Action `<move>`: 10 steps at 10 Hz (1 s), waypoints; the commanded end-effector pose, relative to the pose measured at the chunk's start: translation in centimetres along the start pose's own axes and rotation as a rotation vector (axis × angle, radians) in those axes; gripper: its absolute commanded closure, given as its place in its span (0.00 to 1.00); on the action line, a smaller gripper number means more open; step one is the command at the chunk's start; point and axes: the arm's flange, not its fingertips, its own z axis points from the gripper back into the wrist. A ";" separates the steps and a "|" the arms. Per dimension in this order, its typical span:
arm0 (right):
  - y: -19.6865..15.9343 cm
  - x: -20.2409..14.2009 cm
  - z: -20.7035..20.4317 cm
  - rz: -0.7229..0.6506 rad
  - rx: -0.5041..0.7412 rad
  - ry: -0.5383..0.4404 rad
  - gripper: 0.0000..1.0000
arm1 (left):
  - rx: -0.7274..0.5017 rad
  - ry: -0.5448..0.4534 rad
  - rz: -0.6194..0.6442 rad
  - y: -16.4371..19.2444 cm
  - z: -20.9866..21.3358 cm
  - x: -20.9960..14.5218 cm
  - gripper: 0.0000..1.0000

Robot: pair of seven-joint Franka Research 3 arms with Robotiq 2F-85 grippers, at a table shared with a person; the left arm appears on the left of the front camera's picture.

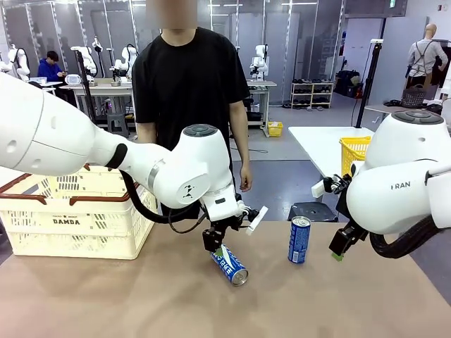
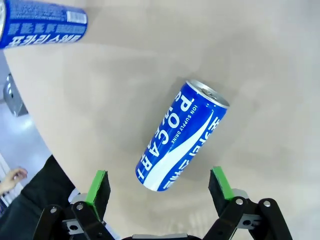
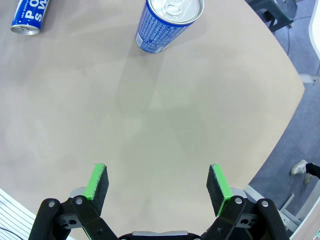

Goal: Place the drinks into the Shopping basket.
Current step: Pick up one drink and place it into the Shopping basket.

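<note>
On the tan table [image 1: 141, 303], the lying blue can [image 1: 230, 265] sits at five o'clock of the open-jawed left gripper [image 1: 215, 244]; best to straddle its middle squarely before closing. The right gripper [image 3: 157, 180] hangs open too.

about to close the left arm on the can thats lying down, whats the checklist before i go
1. Left tool open: ok.
2. Lying Pocari Sweat can between its pads: not yet, it lies below and ahead of them, body slanted.
3. Tool low enough to grip: not yet.
4. Upright blue can out of the way: ok, it stands apart to the side.
5. Right tool open, holding nothing: ok.
6. Shopping basket open-topped at the table's left: ok.
</note>
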 end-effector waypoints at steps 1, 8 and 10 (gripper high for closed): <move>0.0 -0.1 -0.1 -0.004 0.001 0.002 0.01 | -0.063 0.011 -0.108 1.1 -0.1 -0.5 0.00; 0.0 -0.1 -0.1 -0.004 0.001 0.002 0.01 | -0.151 -0.049 -0.199 1.4 -3.2 -0.9 0.00; 0.0 -0.1 -0.1 -0.004 0.001 0.002 0.01 | -0.170 -0.042 -0.228 1.3 -3.9 -0.7 0.00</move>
